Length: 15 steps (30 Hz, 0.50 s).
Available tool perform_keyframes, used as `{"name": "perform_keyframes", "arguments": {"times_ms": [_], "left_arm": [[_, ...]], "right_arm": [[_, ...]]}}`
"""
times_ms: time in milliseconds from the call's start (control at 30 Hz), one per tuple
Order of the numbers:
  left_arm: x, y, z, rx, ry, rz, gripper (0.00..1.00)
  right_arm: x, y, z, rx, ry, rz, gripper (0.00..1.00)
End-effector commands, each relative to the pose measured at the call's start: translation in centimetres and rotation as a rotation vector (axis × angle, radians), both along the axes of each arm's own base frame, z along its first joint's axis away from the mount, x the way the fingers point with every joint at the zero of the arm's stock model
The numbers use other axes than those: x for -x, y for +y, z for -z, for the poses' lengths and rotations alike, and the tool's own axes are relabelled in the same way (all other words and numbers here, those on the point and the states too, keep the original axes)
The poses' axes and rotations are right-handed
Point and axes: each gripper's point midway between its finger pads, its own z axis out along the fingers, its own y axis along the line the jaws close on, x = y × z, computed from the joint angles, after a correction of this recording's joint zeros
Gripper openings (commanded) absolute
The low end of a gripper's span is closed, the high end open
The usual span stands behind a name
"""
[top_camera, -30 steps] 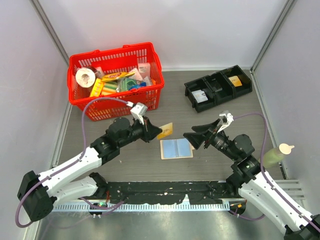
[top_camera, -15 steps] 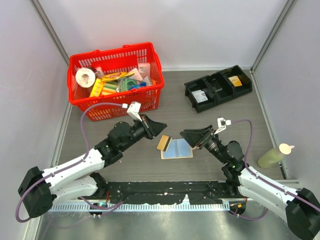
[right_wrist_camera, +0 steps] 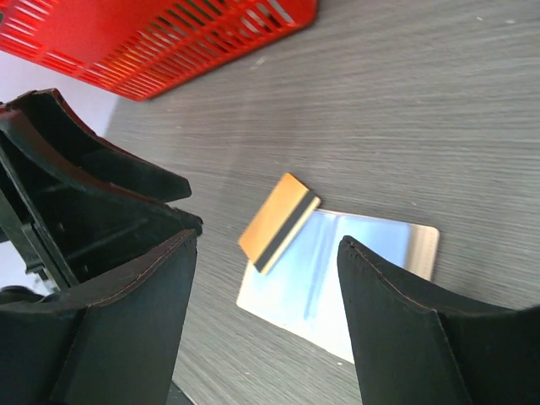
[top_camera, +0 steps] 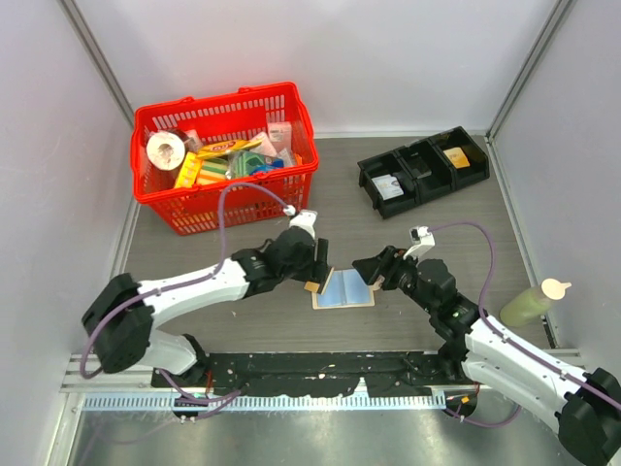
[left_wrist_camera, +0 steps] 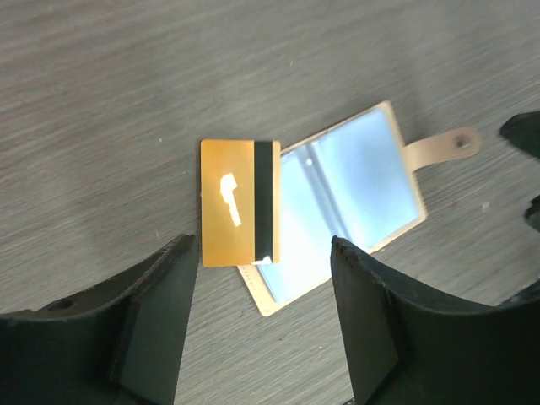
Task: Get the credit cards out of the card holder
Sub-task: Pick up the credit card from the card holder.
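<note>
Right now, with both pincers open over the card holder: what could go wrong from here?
1. The orange card lies overlapping the left edge of the card holder, so any nudge to the holder may drag the card along.
2. Neither the left pincer nor the right pincer pins the holder, so pulling at a sleeve could slide it.
3. The sleeves glare, so a card left inside might be missed.

Yellow-orange card (left_wrist_camera: 229, 202) (one black stripe), tan holder (left_wrist_camera: 359, 181), pale-blue inside
</note>
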Motion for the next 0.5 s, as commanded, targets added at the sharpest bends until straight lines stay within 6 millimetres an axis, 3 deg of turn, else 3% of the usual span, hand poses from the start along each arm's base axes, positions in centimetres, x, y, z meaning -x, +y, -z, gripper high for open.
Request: {"name": "perform_keyframes", "arguments": {"times_ms": [0, 100, 467], "left_arm": [[-0.3, 0.0, 2.0, -0.189, 0.004, 0.026, 0.72], [-0.7, -0.4, 3.6, -0.259, 0.036, 0.038, 0.77], [-1.1, -1.6, 7.1, -0.408, 0.142, 0.104, 0.79]], "right_arm": [[-0.6, -1.1, 1.0, 0.118, 0.017, 0.040, 0.72], [-0.5, -1.2, 1.0, 0.110, 0.013, 0.046, 0.72], [-0.3, -2.2, 1.1, 0.125, -0.002, 0.078, 0.72]]}}
